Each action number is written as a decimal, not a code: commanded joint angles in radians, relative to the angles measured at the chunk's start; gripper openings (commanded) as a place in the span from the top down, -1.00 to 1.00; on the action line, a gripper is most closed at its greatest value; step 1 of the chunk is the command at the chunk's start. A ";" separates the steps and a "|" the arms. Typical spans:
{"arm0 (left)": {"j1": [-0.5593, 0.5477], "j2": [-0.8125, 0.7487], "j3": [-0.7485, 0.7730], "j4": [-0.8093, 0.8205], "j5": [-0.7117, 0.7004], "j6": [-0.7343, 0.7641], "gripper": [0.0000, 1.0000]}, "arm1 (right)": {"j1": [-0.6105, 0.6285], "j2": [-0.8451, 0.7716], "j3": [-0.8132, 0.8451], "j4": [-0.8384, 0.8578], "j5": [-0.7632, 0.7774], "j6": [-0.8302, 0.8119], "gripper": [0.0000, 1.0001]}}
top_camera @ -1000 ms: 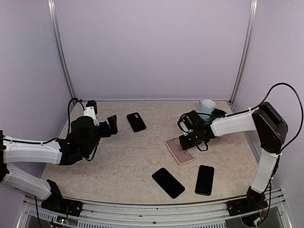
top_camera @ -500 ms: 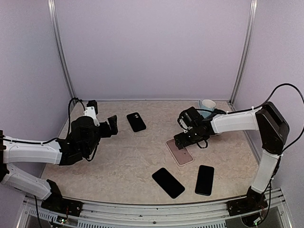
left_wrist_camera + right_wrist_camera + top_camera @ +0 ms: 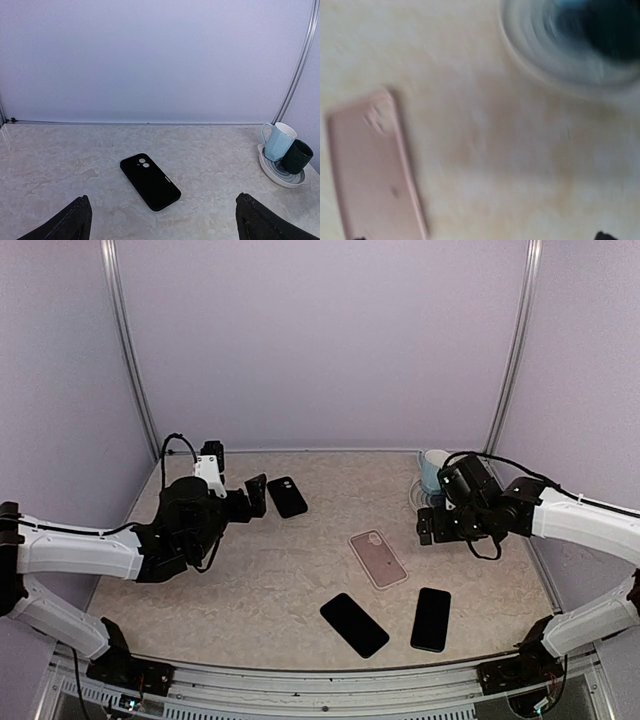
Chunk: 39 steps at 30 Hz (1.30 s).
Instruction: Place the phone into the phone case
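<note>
A pink phone point(image 3: 378, 558) case lies open side up in the middle of the table; in the blurred right wrist view the pink case point(image 3: 372, 170) fills the lower left. A black phone case point(image 3: 287, 496) with two camera holes lies slightly left of centre. The case point(image 3: 150, 181) sits just ahead of my left gripper point(image 3: 165, 225), which is open and empty. In the top view my left gripper point(image 3: 248, 502) stops just short of the case. My right gripper point(image 3: 428, 525) is open with nothing in it, to the right of the pink case and apart from it.
Two black phones point(image 3: 354, 624) point(image 3: 431, 619) lie screen up near the front edge. A light blue mug point(image 3: 277, 141) and a dark mug point(image 3: 296, 156) stand on a saucer point(image 3: 272, 172) at the back right corner, close behind my right gripper.
My right gripper opened, let go of the pink case and drew back to the right. My left arm moved forward and right, closer to the black case.
</note>
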 commanded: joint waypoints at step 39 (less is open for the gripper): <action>-0.079 0.158 0.103 0.048 0.054 0.108 -0.98 | 0.268 0.199 -0.256 -0.054 -0.274 0.451 -0.43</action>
